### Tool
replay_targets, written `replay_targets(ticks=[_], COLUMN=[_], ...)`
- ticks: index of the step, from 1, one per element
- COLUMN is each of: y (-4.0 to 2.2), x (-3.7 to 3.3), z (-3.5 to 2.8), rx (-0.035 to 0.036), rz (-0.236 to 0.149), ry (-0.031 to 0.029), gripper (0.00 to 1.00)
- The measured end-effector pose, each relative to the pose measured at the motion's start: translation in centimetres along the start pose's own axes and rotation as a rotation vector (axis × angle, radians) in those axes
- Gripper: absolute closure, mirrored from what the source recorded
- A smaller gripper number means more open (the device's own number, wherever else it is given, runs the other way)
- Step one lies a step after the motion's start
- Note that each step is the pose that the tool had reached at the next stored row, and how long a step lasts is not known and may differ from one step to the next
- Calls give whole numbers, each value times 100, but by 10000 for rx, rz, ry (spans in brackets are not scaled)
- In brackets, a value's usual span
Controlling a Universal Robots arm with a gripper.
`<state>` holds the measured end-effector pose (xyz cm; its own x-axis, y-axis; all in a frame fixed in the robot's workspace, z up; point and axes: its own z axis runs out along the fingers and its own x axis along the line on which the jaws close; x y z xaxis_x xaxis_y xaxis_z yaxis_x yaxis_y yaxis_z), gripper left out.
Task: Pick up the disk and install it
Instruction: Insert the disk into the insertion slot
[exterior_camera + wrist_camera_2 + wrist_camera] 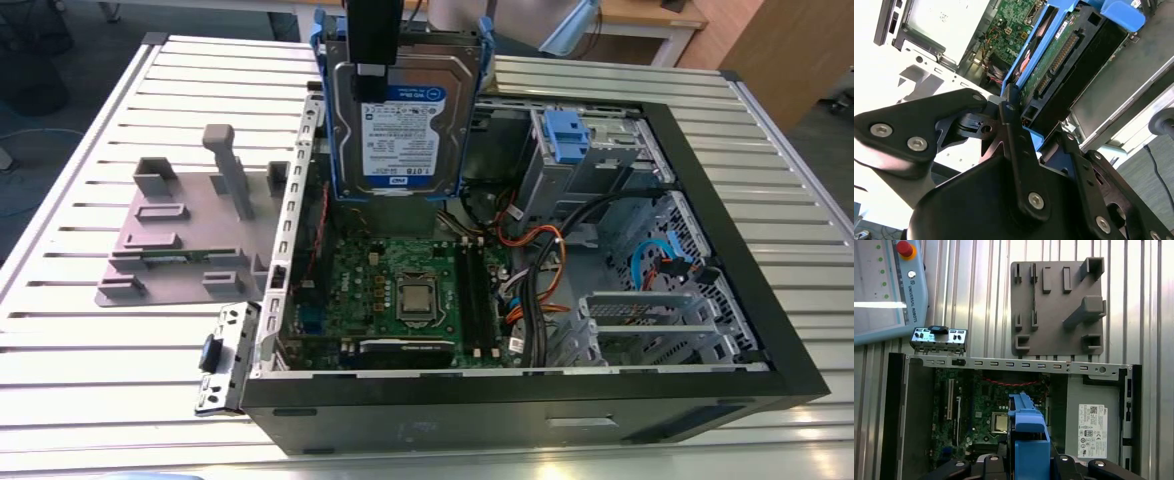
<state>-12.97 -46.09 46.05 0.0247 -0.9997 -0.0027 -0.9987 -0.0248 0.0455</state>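
The gripper (374,75) pinches the disk (400,130) by its top edge and holds it up in the air, standing on end, above the open computer case (721,200). In the exterior view the disk's label faces out and its blue bracket (478,60) runs along both sides. Under it lies the green motherboard (400,290). A grey holder plate (187,240) sits on the metal table (80,380), at the exterior view's left of the case.
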Motion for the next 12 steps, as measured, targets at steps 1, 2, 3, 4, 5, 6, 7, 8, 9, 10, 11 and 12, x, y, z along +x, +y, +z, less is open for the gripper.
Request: replay_targets(ticks=[1,2,3,4,5,6,7,8,9,10,11,12], y=[0,0,0,0,0,0,0,0,0,1,0,1], x=[2,4,6,9,11,13,16,18,21,23,25,28], z=[0,0,0,0,0,0,1,0,1,1,1,1], rx=[0,0,0,0,0,0,0,0,0,0,0,0], rz=[0,0,1,1,0,1,1,1,1,1,0,1], ry=[1,1,2,2,2,3,3,4,4,4,4,4], gripper=[63,63,63,63,63,63,63,63,63,63,63,63])
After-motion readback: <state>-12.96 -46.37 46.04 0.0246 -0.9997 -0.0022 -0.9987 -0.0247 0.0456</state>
